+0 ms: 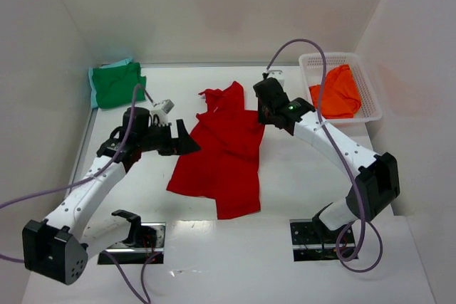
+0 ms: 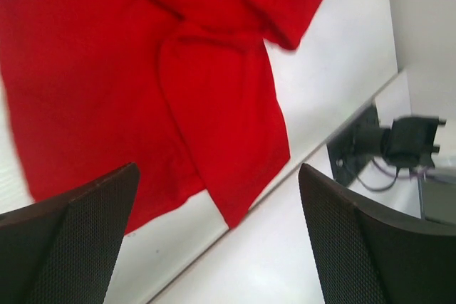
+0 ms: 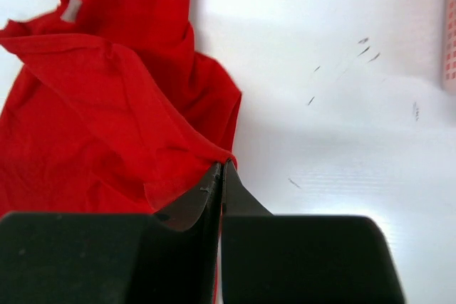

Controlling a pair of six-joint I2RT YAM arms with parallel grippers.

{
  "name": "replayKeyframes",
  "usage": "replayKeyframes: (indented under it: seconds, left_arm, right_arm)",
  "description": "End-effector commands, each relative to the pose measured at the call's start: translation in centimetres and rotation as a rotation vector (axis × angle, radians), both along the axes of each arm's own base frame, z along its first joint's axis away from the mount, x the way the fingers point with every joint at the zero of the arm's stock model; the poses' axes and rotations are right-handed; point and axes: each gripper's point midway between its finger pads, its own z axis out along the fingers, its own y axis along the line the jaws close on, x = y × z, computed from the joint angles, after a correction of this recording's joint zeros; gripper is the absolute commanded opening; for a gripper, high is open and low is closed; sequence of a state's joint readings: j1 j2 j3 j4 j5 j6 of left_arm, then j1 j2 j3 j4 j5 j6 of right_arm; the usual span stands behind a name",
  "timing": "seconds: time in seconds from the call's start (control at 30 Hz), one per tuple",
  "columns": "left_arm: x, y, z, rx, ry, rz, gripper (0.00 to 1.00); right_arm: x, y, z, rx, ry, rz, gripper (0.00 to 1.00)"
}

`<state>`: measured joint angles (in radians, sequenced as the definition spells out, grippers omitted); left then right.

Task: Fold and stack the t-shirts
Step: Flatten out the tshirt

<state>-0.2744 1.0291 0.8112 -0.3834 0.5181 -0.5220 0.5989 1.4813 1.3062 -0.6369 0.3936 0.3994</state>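
orange t-shirt (image 1: 336, 94) crumpled inside white lattice basket (image 1: 370, 95)

The red shirt (image 1: 224, 151) sprawls rumpled mid-table, its right edge pinched in the right gripper (image 3: 222, 167). The green shirt (image 1: 117, 85) sits folded in the far-left corner, and the orange shirt (image 1: 336, 94) lies crumpled in the white basket (image 1: 372, 94).

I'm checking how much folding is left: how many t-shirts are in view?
4. A red one spread in the middle; a green one on top of a light-blue one at the far left corner; an orange one in the white basket, far right. Others could hide beneath it.
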Motion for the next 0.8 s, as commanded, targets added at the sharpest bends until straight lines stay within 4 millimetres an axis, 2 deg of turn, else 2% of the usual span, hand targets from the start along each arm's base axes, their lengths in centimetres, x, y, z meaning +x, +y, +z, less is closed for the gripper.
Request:
replayKeyframes:
  seconds: [0.0, 0.17, 0.27, 0.33, 0.43, 0.53, 0.57, 0.77]
  left_arm:
    - [-0.9, -2.9, -0.7, -0.005, 0.003, -0.131, 1.0]
    - [-1.7, -6.1, -2.5, 0.022, 0.06, -0.21, 1.0]
    - [-1.9, -7.2, -3.4, 0.044, 0.079, -0.221, 1.0]
    - [-2.3, -8.0, -4.2, 0.06, 0.094, -0.233, 1.0]
    - [-2.6, -8.8, -4.9, 0.075, 0.106, -0.244, 1.0]
    - [-3.1, -9.6, -5.4, 0.098, 0.105, -0.243, 1.0]
    - [-2.9, -9.4, -5.5, 0.106, 0.101, -0.232, 1.0]
    - [-4.6, -10.3, -7.9, 0.168, 0.152, -0.237, 1.0]
  right_arm:
    - [1.4, -0.7, 5.5, 0.026, -0.149, -0.015, 0.0]
    - [2.3, -1.8, 6.3, 0.021, -0.165, -0.044, 0.0]
    - [3.2, -3.2, 7.4, 0.019, -0.187, -0.075, 0.0]
    - [3.7, -3.5, 9.0, 0.025, -0.221, -0.079, 0.0]
    - [4.3, -3.8, 10.5, 0.023, -0.246, -0.082, 0.0]
    - [5.0, -4.1, 11.1, 0.015, -0.261, -0.093, 0.0]
    - [5.0, -4.1, 11.1, 0.015, -0.261, -0.094, 0.0]
    - [6.8, -6.4, 11.1, -0.001, -0.256, -0.14, 0.0]
